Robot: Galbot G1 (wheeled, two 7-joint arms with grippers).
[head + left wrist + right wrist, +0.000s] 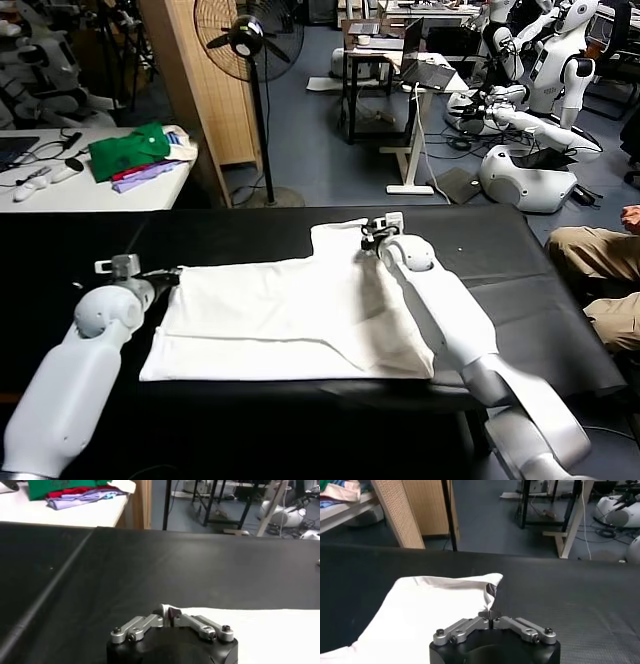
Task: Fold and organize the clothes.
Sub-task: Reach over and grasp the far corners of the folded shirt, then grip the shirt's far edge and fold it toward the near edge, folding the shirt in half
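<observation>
- The T-shirt (290, 320) lies flat on the black bench (520, 260), filling the centre of the head frame, one sleeve pointing toward the upper middle.
- The left claw (168, 278) sits at the shirt's left edge, pinched tight on a small tuck of white cloth.
- The right claw (374, 238) is closed at the sleeve's right corner, apparently nipping the hem, though the fabric between its tips is hard to make out.

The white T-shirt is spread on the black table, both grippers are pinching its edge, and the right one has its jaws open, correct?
Not quite: the right gripper has its jaws shut on the white T-shirt, as the right wrist view shows. The left gripper also pinches it on the black table.
</observation>
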